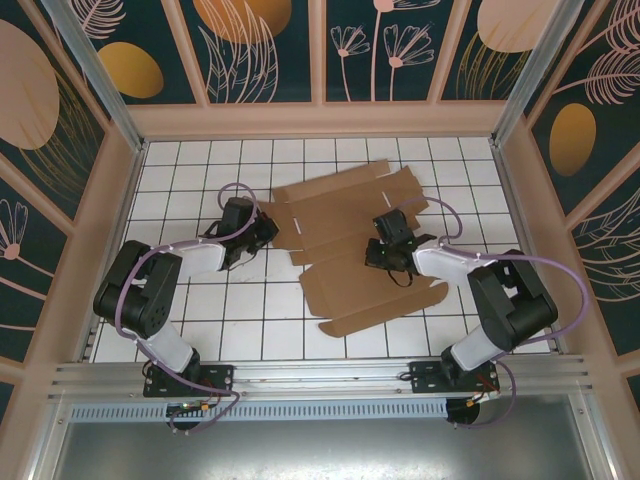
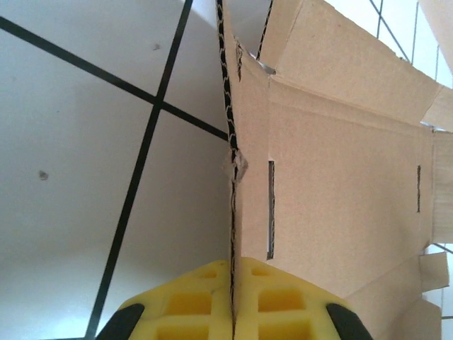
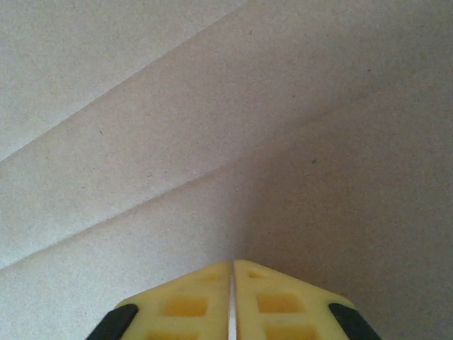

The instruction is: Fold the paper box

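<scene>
L hand is clamped on the paper box at its left edge, blank lying on bench. R hand is closed, pads together over it

One overhead, two wrist cameras
Overhead looks down on the white tiled table; wrists hug the brown corrugated cardboard blank.

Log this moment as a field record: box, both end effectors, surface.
paper box: brown cardboard blank with slots and creases, spread out, not yet folded into a box
table: white tiles, dark grid lines
left end effector: shut on the paper box's left edge
right end effector: shut, nothing between its fingers, pointed at a creased panel
right contact with panel: cannot tell
</scene>
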Controlling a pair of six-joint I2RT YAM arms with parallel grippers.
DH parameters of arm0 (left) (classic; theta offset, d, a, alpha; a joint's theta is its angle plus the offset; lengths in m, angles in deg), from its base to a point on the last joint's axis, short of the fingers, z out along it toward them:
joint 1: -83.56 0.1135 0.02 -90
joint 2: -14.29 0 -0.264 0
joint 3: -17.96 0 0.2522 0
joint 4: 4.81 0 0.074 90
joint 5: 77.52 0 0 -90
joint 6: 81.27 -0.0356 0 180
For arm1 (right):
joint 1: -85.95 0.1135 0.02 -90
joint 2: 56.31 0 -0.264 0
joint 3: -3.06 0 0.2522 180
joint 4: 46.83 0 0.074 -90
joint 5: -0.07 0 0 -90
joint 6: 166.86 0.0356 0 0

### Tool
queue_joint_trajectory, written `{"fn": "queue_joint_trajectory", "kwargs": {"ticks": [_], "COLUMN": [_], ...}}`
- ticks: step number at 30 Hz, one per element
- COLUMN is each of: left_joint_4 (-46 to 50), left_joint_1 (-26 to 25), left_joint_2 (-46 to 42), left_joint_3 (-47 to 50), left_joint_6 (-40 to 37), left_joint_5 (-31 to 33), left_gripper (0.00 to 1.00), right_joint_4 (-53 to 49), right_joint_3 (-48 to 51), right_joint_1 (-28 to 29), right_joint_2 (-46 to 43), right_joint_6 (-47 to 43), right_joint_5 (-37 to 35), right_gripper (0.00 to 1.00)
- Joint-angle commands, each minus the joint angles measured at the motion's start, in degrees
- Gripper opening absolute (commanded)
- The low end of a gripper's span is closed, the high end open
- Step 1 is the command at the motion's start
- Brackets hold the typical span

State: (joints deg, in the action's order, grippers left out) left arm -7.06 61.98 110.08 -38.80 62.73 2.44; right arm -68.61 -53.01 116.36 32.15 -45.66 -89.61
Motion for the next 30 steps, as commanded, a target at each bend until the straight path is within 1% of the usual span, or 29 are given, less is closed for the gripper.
{"fn": "queue_joint_trajectory", "kwargs": {"ticks": [1,3,4,9,13,17,18,19,22,24,26,27,30], "left_joint_4": [3.19,5.88,6.98,10.09,11.14,12.55,12.82,13.01,14.08,16.2,18.72,20.68,24.79], "left_joint_1": [0.74,0.75,0.75,0.83,0.94,2.16,2.94,3.64,5.66,6.13,6.14,6.15,6.13], "left_joint_2": [0.07,0.43,0.41,-0.08,1.55,4.61,5.05,5.37,5.9,4.81,2.82,-0.3,-5.5], "left_joint_3": [-2.39,-4.27,-5.11,-7.83,-10.03,-12.35,-12.37,-12.37,-14.9,-16.15,-17.59,-18.71,-21.88], "left_joint_6": [-3.66,-5.54,-6.41,-9.88,-11.68,-13.32,-13.55,-13.59,-14.04,-14.84,-16.99,-18.85,-23.95], "left_joint_5": [0.41,1.11,1.45,2.92,1.51,1.17,0.98,0.76,0.41,2.54,7.22,11.13,19.79], "left_gripper": [0.0,0.0,0.01,0.07,0.08,0.13,0.16,0.22,0.47,0.58,0.64,0.65,0.65], "right_joint_4": [1.6,1.43,1.24,1.09,2.37,5.32,6.5,7.53,11.73,13.55,14.61,15.48,17.55], "right_joint_3": [1.73,1.58,1.44,0.67,0.28,1.01,1.53,1.98,2.89,2.76,2.3,1.86,0.26], "right_joint_1": [0.61,0.61,1.71,2.58,4.71,5.31,5.29,5.36,5.64,5.8,6.02,6.06,6.92], "right_joint_2": [0.96,1.93,2.47,5.75,7.54,7.44,7.14,6.99,7.06,7.59,8.18,8.75,10.61], "right_joint_6": [0.25,-0.33,-0.8,-2.21,-1.22,3.3,4.97,6.21,10.23,11.96,12.84,13.19,13.88], "right_joint_5": [-2.26,-1.62,-1.45,3.48,7.47,11.58,12.64,13.7,18.4,20.6,21.74,23.03,26.44], "right_gripper": [0.1,0.1,0.1,0.12,0.13,0.19,0.22,0.23,0.33,0.39,0.43,0.45,0.49]}}
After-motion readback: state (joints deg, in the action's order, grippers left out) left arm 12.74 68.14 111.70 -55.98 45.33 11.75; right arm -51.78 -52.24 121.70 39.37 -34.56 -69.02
